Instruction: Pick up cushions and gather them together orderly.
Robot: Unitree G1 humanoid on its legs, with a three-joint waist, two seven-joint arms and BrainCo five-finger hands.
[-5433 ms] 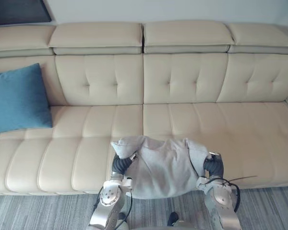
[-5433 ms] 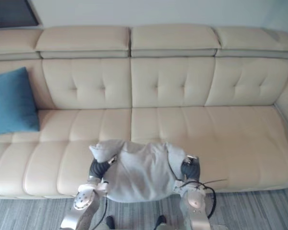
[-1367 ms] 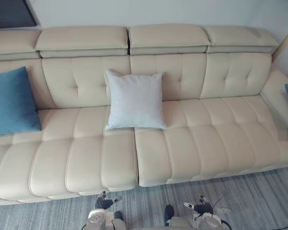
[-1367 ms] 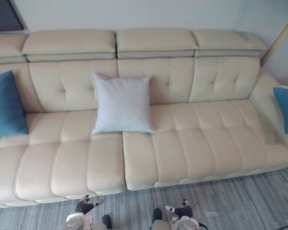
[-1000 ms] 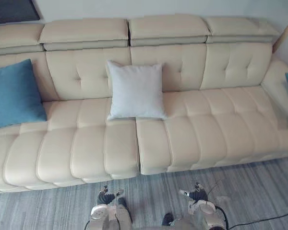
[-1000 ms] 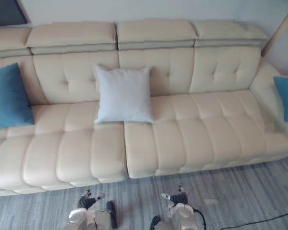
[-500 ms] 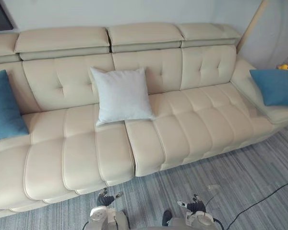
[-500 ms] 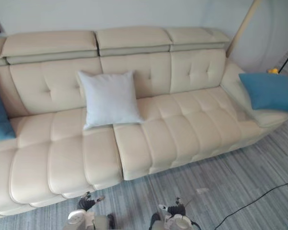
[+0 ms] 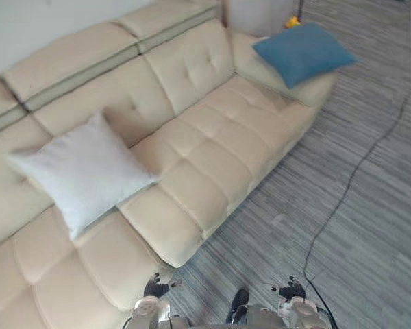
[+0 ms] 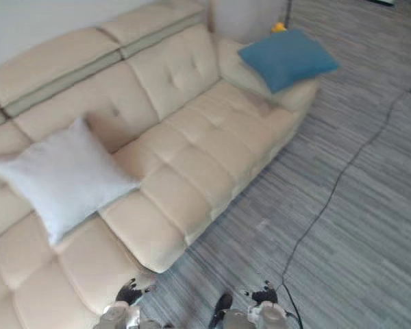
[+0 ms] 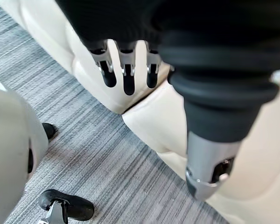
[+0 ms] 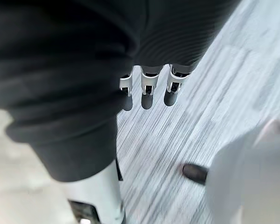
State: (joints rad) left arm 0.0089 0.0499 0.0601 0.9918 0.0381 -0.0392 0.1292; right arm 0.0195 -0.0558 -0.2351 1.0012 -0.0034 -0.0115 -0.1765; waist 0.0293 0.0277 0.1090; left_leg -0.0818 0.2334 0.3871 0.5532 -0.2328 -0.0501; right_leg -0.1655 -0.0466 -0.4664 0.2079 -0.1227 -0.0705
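Observation:
A white cushion [image 9: 82,171] leans against the backrest of the cream sofa [image 9: 212,157]. A blue cushion [image 9: 303,51] lies flat on the sofa's far right end. Both hands hang low over the carpet in front of the sofa, well away from either cushion. My left hand [image 9: 157,286] is open and empty, its fingers [image 11: 126,70] straight over the edge of the sofa seat. My right hand [image 9: 292,291] is open too, its fingers [image 12: 149,86] straight above the carpet with nothing in them.
Grey striped carpet [image 9: 370,205] spreads wide to the right of the sofa. A small yellow object [image 9: 292,22] sits just behind the blue cushion. The sofa seat between the two cushions is bare.
The camera has swung to the right, so the sofa now runs diagonally and the right-end blue cushion sits higher and nearer. The white cushion has moved from between my hands to the backrest. Both hands are now low and empty.

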